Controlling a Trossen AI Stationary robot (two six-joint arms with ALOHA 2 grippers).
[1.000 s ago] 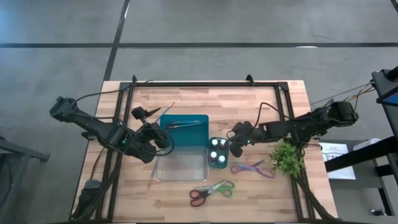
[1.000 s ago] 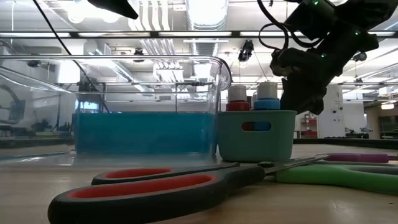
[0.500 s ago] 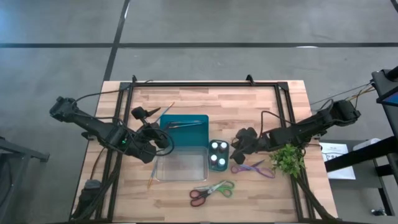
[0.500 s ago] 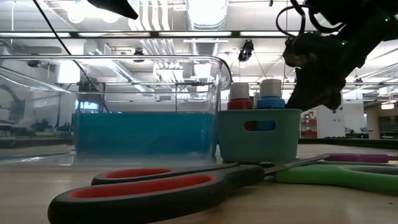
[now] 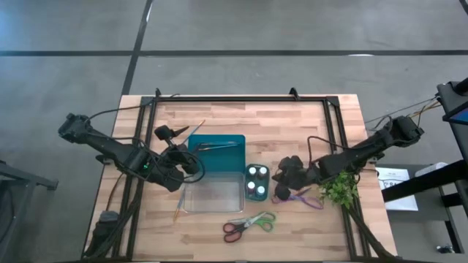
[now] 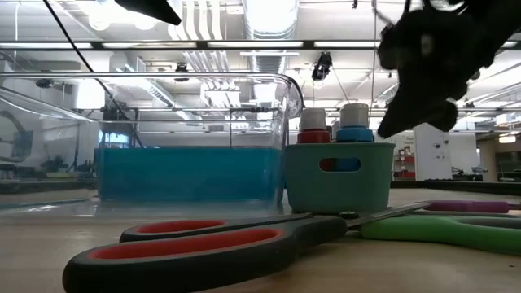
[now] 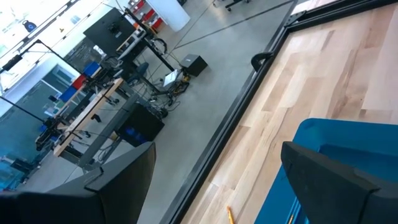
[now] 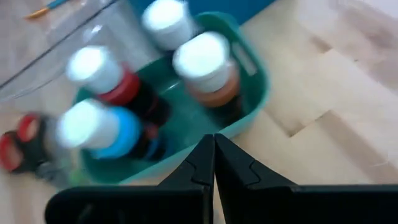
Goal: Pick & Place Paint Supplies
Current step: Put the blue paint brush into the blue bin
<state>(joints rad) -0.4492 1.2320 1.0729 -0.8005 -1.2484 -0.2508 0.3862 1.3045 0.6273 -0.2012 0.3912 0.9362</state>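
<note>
Because my right end effector hangs with its tips clenched together and grasping nothing, right beside the small teal tub just right of centre in the high view, I judge a careless drop or sideways swing could knock the tub and tip the bottles. The purple scissors lie directly under my wrist, on the table toward the lower right, and closed tips would only push them toward the plant sprig instead of taking hold; I would need to open first.

The four paint bottles stand upright and crowded in the tub, all white-capped, with red, blue, orange and dark bodies. The red-green scissors lie flat at lower centre, blades closed, well apart from the purple pair. One thin brush lies at the upper left corner of the blue tray, and another brush sits beside the clear box.

My left end effector waits at the left of the clear box; its tips stand wide open.
</note>
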